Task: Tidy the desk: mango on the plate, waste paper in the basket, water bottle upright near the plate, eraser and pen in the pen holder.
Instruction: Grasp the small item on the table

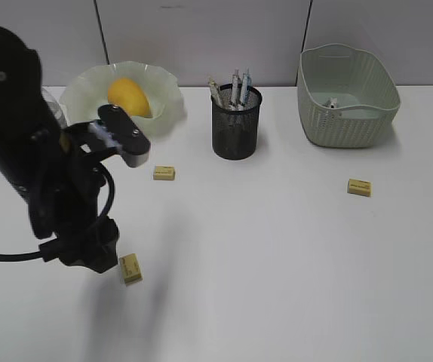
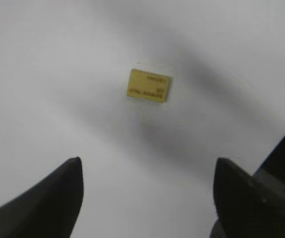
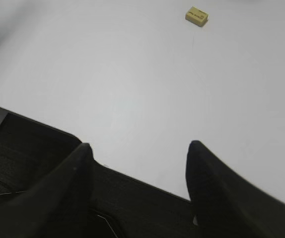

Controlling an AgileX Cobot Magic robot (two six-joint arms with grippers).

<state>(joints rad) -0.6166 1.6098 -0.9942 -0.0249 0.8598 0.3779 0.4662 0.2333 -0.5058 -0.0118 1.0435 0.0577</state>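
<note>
Left gripper (image 2: 147, 198) sits low over the desk (image 1: 277, 264) at near left, jaws spread wide and holding nothing. One eraser (image 2: 149, 86) lies flat on the desk ahead of its fingertips, not touching them; in the exterior view that eraser (image 1: 131, 268) is just right of the left arm's finger end.

Right gripper (image 3: 137, 183) hangs over the near desk edge, jaws apart, empty. Right wrist view shows a second eraser (image 3: 196, 16) far ahead of it, well apart.

Third eraser (image 1: 164, 173) lies between plate (image 1: 167, 113) and pen holder (image 1: 236, 124), slightly nearer.

Mango (image 1: 128, 97) is on the plate, far left. Pen holder at far centre has pens standing in it. Basket (image 1: 348, 94) at far right has something small and pale inside; can't tell what. Water bottle (image 1: 54, 109) is mostly hidden behind the left arm, just left of the plate.
</note>
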